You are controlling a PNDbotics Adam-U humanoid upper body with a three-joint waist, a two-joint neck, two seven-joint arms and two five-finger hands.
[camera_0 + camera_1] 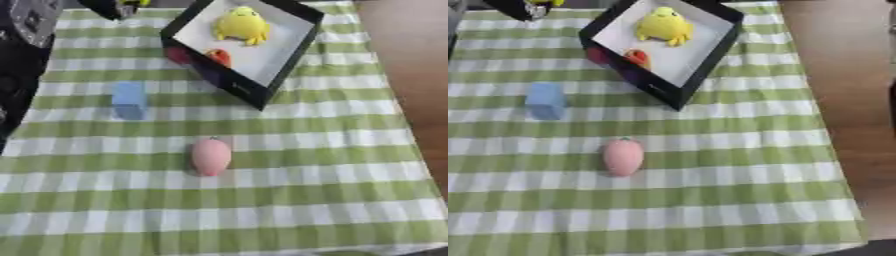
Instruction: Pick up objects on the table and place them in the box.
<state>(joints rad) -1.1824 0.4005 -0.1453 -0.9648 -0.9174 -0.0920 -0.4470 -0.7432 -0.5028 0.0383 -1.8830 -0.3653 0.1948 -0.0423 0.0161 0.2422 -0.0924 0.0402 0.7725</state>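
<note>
A black box (262,92) with a white inside stands at the back of the table, turned cornerwise. In it lie a yellow crab toy (241,25) and a small red-orange thing (220,57) against the near-left wall. A dark red spot (179,54) shows at the outside of that wall. On the cloth lie a blue block (129,99) to the box's left and a pink egg-shaped toy (211,156) in the middle. My left arm (26,30) runs along the left edge. A dark shape that may be its hand (112,8) is at the top edge, with something yellow (133,2) by it.
A green-and-white checked cloth (289,200) covers the table. Bare brown wood (411,55) shows along the right side, past the cloth's edge.
</note>
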